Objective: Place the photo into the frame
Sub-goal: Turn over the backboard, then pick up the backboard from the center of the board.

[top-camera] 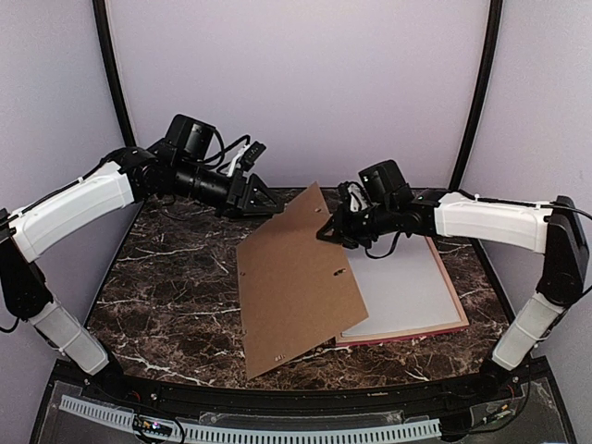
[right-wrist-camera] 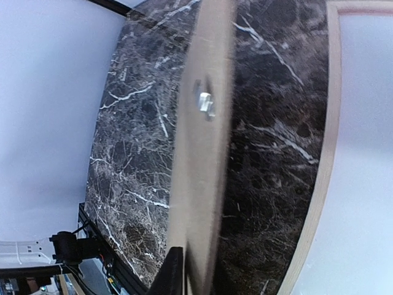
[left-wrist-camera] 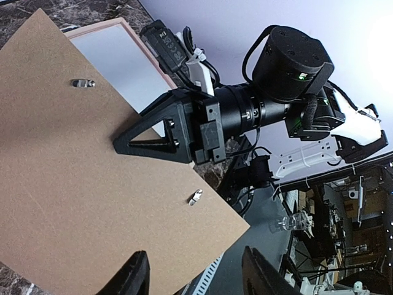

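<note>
1. The photo [top-camera: 407,287] lay flat inside the frame, showing only its plain white side.
2. The frame [right-wrist-camera: 326,147], with thin pale-pink rails, lay flat on the right part of the dark marble table [top-camera: 176,277].
3. The brown backing board [top-camera: 291,287] stood tilted over the frame's left side, near corner low by the table, far edge raised. Several small metal clips [left-wrist-camera: 81,82] sat on its face.
4. The right gripper [top-camera: 326,231] was clamped on the board's right edge, one black finger lying across its upper face.
5. The left gripper [top-camera: 275,203] hung near the board's far corner with its jaws apart. Whether it touched the board could not be told.
6. A label [left-wrist-camera: 163,38] on the right wrist's housing carried print too small to read.
</note>
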Robot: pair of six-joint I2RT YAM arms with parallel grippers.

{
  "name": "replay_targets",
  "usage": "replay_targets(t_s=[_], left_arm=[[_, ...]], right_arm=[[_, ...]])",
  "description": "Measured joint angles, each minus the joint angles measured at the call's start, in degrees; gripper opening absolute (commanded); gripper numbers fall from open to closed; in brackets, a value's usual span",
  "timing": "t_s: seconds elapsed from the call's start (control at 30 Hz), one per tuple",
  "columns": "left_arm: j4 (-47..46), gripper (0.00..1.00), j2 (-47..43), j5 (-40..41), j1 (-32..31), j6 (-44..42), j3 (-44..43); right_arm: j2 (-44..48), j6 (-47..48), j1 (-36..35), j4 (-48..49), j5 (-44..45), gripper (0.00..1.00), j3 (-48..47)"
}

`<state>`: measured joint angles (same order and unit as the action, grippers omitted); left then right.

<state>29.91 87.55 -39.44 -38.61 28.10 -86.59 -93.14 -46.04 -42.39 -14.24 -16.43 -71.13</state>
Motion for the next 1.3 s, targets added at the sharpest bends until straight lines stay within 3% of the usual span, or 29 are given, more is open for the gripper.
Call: replay_targets(t_s=[0.07, 0.27, 0.53, 0.63, 0.87, 1.1, 1.3], left_arm=[[0.33, 0.53, -0.02, 1.09, 0.0, -0.55, 0.68], [1.09, 0.58, -0.07, 5.53, 0.02, -2.6, 3.91], [3.48, 0.83, -0.09, 15.69, 0.02, -5.2, 7.48], [3.45, 0.88, -0.07, 18.8, 0.02, -5.73, 7.8], [1.73, 0.88, 4.2, 20.98, -0.07, -5.99, 8.26], [-0.22, 0.88, 14.49, 23.91, -2.21, -4.15, 6.4], [-1.53, 0.82, 24.39, 28.28, -6.84, -1.6, -1.25]], right_arm=[[-0.83, -0.04, 0.48, -0.15, 0.02, 0.0, 1.16], [-1.31, -0.96, 2.29, 5.05, -3.52, 0.0, 3.74], [3.06, -0.22, 8.17, 9.75, -10.93, 0.0, 11.78], [9.14, 1.16, 13.35, 7.85, -14.14, 0.0, 15.21], [23.06, 4.7, 29.59, 3.87, -20.87, 0.0, 21.2], [30.12, 5.77, 47.89, 0.96, -29.03, 0.0, 22.14], [32.39, 5.2, 56.65, 0.48, -34.42, 0.0, 22.14]])
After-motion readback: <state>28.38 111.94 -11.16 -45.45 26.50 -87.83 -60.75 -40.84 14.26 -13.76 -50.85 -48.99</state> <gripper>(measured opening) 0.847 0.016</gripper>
